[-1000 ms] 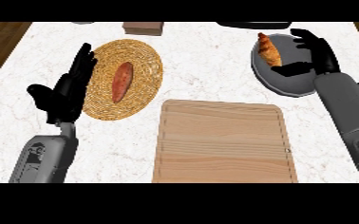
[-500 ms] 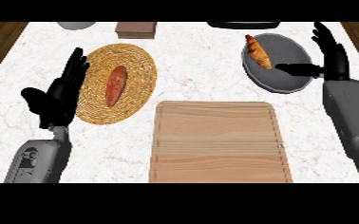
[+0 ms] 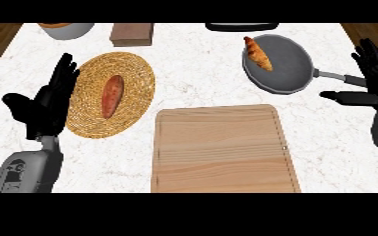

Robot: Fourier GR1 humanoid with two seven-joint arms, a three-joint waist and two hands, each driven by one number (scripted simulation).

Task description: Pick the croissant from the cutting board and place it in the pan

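Croissant (image 3: 258,53) inside pan (image 3: 291,75); left hand (image 3: 46,106), right hand (image 3: 368,66) fingers spread wide; sweet potato (image 3: 112,95) on woven mat (image 3: 136,77).

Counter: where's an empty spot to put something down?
The cutting board is all bare. So is the white strip between the mat and the pan, below the brown block. It's crowded by the pan's handle, where the right hand is, and at the mat's left, by the left hand.

White marble counter (image 3: 199,75), brown wood (image 3: 9,32) at far corners
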